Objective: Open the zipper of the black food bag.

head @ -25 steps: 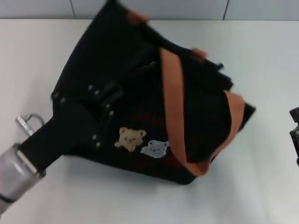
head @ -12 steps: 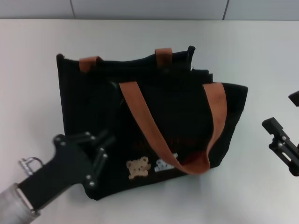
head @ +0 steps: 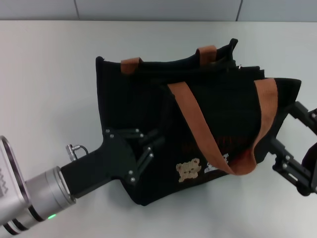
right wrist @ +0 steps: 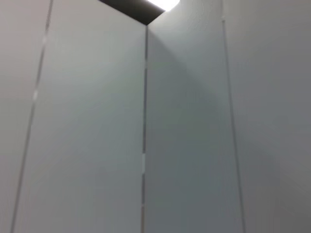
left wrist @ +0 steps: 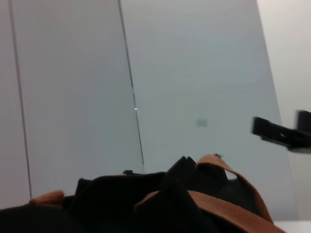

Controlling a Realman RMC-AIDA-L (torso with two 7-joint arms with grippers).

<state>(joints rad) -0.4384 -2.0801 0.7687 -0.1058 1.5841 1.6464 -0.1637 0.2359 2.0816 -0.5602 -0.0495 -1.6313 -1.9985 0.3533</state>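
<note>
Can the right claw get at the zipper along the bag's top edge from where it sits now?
Probably yes. The right claw is at the black food bag's right end, and nothing lies over the top edge where the zipper seems to run. The pull tab isn't visible. The left claw is against the bag's front.

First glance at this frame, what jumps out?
The black food bag fills the middle of the white table, its orange-brown handles draped across it and a bear patch near its front edge. The left gripper presses into the bag's left side, and the right gripper sits at its right end.
</note>
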